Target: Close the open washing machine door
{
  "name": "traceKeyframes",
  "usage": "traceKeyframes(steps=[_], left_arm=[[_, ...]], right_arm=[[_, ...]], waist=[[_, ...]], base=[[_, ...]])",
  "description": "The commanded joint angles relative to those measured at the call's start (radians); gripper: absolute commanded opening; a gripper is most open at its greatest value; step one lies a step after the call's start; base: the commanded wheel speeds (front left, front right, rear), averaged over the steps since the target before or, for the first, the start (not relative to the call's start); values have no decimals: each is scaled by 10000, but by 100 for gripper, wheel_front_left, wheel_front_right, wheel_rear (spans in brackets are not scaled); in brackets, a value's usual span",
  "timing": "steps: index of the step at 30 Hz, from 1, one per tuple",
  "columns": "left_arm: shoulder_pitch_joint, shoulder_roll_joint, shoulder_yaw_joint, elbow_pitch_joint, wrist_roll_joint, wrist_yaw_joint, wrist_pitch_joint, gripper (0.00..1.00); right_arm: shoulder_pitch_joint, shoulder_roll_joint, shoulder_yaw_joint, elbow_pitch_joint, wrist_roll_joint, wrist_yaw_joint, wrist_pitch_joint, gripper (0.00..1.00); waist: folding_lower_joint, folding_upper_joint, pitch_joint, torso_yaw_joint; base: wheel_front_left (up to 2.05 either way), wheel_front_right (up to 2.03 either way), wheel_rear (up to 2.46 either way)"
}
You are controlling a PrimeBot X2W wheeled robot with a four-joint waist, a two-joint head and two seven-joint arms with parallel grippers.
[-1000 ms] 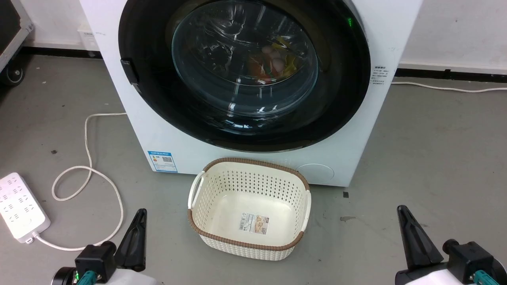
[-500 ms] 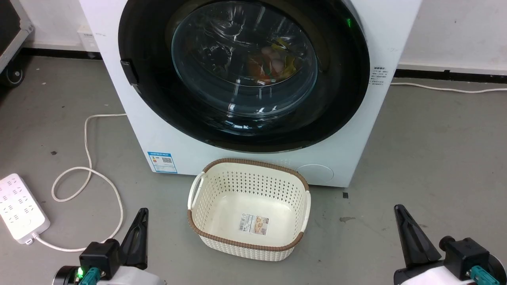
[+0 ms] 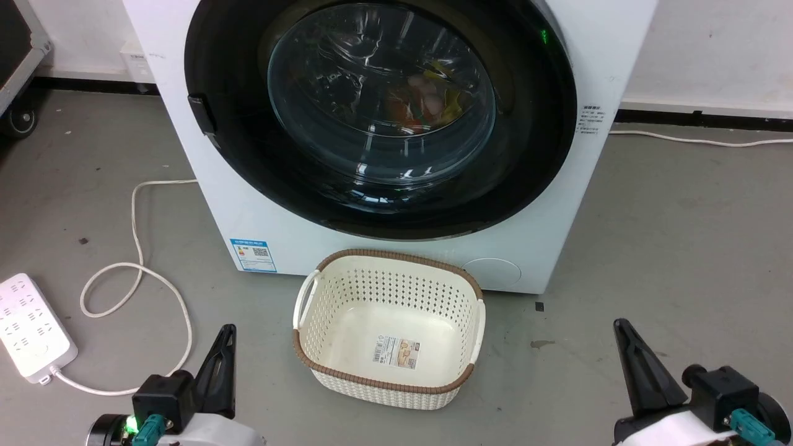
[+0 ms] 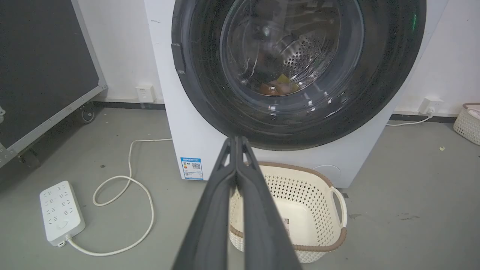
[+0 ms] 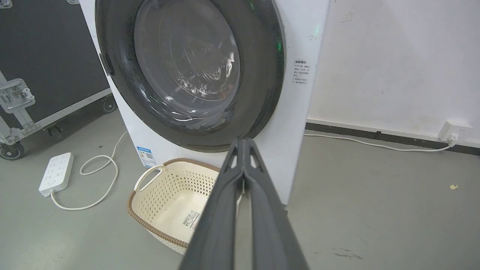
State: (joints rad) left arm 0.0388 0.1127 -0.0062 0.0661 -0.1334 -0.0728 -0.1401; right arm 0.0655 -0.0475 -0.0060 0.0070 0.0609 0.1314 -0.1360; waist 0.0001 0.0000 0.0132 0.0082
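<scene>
The washing machine door (image 3: pixel 248 161) lies flush on the washing machine (image 3: pixel 204 204), ahead of both grippers. Left gripper (image 3: pixel 228 331) and right gripper (image 3: pixel 619 327), fingers pressed together and empty, have edged slightly inward.

Cream perforated basket (image 3: pixel 378 391) on grey floor (image 3: pixel 669 235), white power strip (image 3: pixel 32 325) — black case (image 4: pixel 41 67)

Your head view cuts the door (image 3: pixel 248 155) top off; clothes (image 3: pixel 427 102) inside are just a smear; sticker (image 3: pixel 253 255) text unreadable; your left fingers (image 4: pixel 210 210) hide part of the basket (image 4: pixel 315 195) in the left wrist view.
</scene>
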Motion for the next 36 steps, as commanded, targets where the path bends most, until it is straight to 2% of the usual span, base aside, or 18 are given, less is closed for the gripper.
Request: traceKeyframes(steps=[1,36], left_arm=[[-150,-37,26,-85,96,75,81,0],[-275,-346,45,-388,747,418,775,0]], right_arm=[[-199,-13,9,-28,-66,-4,61,0],[-439,-21,36,-50,-351,-6,744,0]], waist=[[0,0,-3,-2],[0,0,-71,-44]], base=[[0,0,0],[0,0,0]])
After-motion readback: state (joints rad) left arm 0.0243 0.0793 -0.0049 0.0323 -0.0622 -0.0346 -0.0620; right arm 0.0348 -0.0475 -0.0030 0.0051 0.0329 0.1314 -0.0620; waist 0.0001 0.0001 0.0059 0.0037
